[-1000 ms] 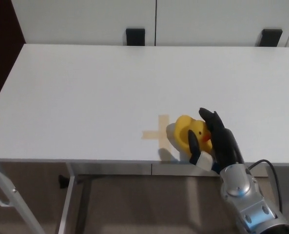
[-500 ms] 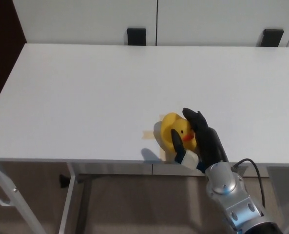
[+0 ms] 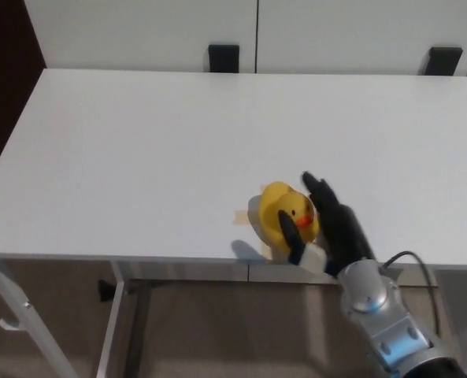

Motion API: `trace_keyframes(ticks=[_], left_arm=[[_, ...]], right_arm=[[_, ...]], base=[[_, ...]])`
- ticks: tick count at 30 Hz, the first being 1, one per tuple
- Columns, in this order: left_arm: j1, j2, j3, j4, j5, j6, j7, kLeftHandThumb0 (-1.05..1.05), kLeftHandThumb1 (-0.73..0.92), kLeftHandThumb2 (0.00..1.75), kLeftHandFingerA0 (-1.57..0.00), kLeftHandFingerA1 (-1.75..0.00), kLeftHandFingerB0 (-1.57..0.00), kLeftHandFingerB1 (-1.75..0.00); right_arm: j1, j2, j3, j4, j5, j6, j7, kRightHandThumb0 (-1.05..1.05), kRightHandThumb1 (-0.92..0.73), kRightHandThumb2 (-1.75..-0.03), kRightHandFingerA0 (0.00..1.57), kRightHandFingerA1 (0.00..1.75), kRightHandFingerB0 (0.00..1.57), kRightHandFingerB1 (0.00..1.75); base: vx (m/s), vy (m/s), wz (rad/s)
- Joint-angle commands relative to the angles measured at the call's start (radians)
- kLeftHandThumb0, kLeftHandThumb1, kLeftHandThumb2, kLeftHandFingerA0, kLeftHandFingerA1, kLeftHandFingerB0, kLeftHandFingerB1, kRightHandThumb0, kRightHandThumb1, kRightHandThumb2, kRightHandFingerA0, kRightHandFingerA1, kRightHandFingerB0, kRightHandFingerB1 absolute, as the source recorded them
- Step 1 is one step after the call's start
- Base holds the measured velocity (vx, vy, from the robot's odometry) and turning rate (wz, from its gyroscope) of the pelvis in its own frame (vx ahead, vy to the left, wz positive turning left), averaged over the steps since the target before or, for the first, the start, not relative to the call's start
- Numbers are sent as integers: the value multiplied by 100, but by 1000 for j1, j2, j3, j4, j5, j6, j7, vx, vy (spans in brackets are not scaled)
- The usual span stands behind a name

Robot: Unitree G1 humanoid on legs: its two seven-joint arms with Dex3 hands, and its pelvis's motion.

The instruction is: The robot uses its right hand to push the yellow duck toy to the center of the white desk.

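We see the right hand point(image 3: 325, 228) with fingers spread, cupped against the yellow duck toy point(image 3: 283, 215) without gripping it; the duck sits near the white desk's point(image 3: 138, 150) near edge, covering a tape cross point(image 3: 242, 216).

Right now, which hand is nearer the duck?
Right. The right hand is against the yellow duck, fingers on the duck's right side and thumb in front of it. The left hand is not in view.
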Motion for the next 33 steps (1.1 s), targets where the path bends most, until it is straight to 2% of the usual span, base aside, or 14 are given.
trace_keyframes(ticks=[1, 2, 3, 10, 13, 21, 22, 23, 24, 27, 28, 31, 32, 33], left_arm=[[19, 7, 4, -6, 6, -40, 4, -10, 50, 101, -92, -92, -97, -98], [19, 7, 4, -6, 6, -40, 4, -10, 50, 101, -92, -92, -97, -98], [20, 6, 8, -4, 3, -38, 4, -8, 57, 89, -92, -87, -94, -95], [30, 6, 11, -2, 3, -39, 3, -7, 57, 92, -92, -88, -95, -94], [30, 2, 9, 1, 7, -38, 3, -8, 52, 100, -91, -89, -96, -96], [34, -3, 9, 0, 7, -40, 7, -6, 47, 106, -93, -94, -97, -98], [33, -2, 16, 1, 1, -35, 6, -9, 57, 84, -94, -88, -94, -94], [33, -2, 21, 1, -4, -32, 6, -9, 57, 84, -94, -88, -94, -94], [34, -1, 27, 1, -10, -34, 2, -8, 48, 105, -91, -92, -98, -98], [32, 3, 30, -2, -12, -41, -3, -10, 51, 104, -92, -90, -97, -98], [30, 8, 30, -4, -11, -39, -4, -8, 52, 108, -90, -91, -97, -98], [29, 13, 31, -7, -9, -35, -3, -8, 52, 108, -90, -91, -97, -98], [29, 14, 29, -6, -8, -35, -2, -9, 60, 92, -92, -85, -95, -96], [29, 14, 27, -6, -6, -35, -2, -9, 60, 92, -92, -85, -95, -96]], right_arm=[[42, -87, -25, -127, -54, 50, -46, -104, -83, -113, 0, 10, 0, 0], [42, -87, -25, -127, -54, 50, -46, -104, -83, -113, 0, 10, 0, 0], [54, -99, -31, -156, -49, 42, -38, -105, -92, -82, 0, 0, 0, 0], [107, -130, -41, -277, -50, 8, -21, -104, -92, -86, 0, 0, 0, 0], [147, -146, -53, -371, -37, -65, -22, -104, -92, -84, 0, 0, 0, 0], [298, -266, -170, -668, 52, -38, 116, -103, -92, -83, 0, 0, 0, 0], [330, -307, -244, -689, 107, -40, 152, -104, -92, -77, 0, 0, 0, 0], [349, -333, -293, -699, 146, -41, 176, -104, -92, -77, 0, 0, 0, 0], [383, -384, -392, -693, 198, -46, 201, -98, -92, -82, 0, 0, 0, 0], [439, -459, -544, -687, 272, -28, 244, -98, -92, -79, 0, 0, 0, 0], [487, -505, -648, -633, 331, -95, 283, -97, -77, -119, 0, 33, 0, 29], [536, -548, -752, -570, 393, -181, 330, -97, -77, -119, 0, 33, 0, 29], [556, -561, -779, -558, 398, -190, 339, -105, -77, -118, 0, 40, 0, 35], [566, -567, -790, -558, 396, -182, 342, -105, -77, -118, 0, 40, 0, 35]], base=[[0, 0, 0], [0, 0, 0], [0, 0, 0], [0, 0, 0], [0, 0, 0], [0, 0, 0], [0, 0, 0], [0, 0, 0], [0, 0, 0], [0, 0, 0], [0, 0, 0], [0, 0, 0], [0, 0, 0], [0, 0, 0]])
